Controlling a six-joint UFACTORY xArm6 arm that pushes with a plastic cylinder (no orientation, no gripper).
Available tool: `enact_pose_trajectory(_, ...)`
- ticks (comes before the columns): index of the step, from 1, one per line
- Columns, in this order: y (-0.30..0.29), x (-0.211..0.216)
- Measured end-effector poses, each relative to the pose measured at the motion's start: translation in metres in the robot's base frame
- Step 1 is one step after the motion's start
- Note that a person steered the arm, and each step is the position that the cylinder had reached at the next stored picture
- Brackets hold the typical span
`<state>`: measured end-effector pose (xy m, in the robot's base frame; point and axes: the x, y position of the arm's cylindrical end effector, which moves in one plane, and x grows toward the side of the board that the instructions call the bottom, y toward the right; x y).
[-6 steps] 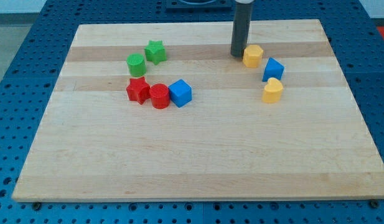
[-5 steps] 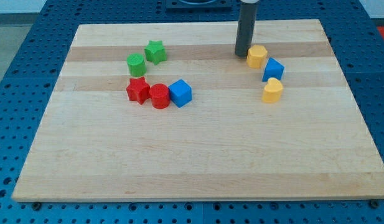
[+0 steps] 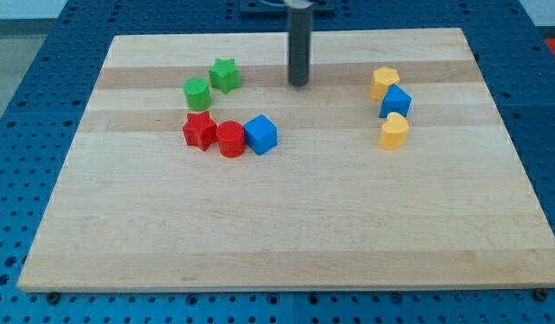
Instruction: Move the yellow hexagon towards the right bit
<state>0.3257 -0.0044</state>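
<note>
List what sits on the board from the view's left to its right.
Red star → red cylinder → blue cube → my tip → yellow hexagon. The green pair and the right-hand blue and yellow blocks overlap others in order.

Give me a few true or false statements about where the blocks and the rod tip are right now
1. My tip touches the yellow hexagon. False: it stands apart, toward the view's left of it.
2. The yellow hexagon sits against a blue block. True.
3. The red cylinder lies between the red star and the blue cube. True.
4. The green star is at the view's right edge of the board. False: it is in the left half.
</note>
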Motion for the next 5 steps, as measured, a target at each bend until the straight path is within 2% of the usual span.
enact_pose_trajectory(1, -0.037, 0.029)
enact_pose_trajectory(2, -0.04, 0.029)
enact_pose_trajectory(4, -0.119, 0.038)
enact_pose_trajectory(5, -0.139, 0.038)
